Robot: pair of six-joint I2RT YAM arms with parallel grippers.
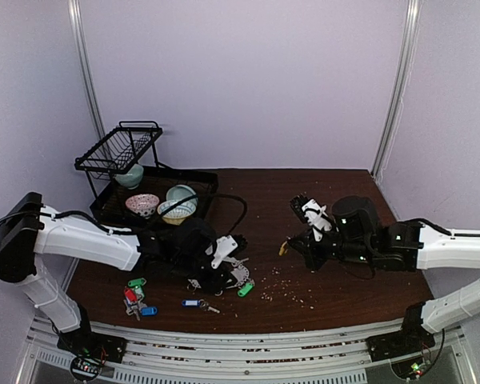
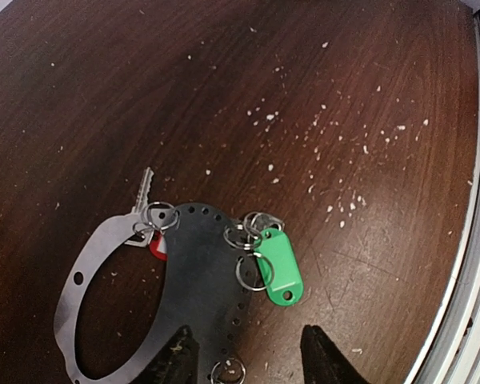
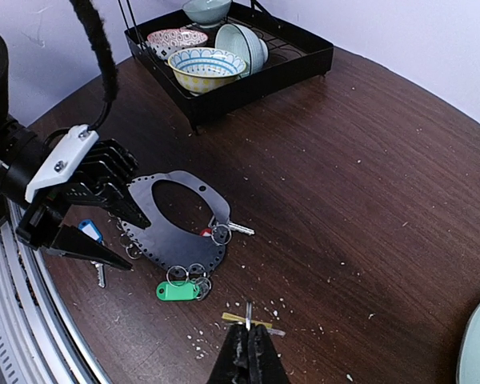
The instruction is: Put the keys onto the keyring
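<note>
Even diffuse light from above, soft shadows only, faint sheen on the table [image 2: 360,72] at upper right of left wrist view, sharp centre, wide-angle curvature at frame edges.

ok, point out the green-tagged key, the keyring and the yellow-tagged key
green-tagged key [image 2: 278,268], left wrist view, tag's middle.
keyring [image 3: 176,242], right wrist view, near band.
yellow-tagged key [image 3: 236,319], right wrist view, yellow tag.
</note>
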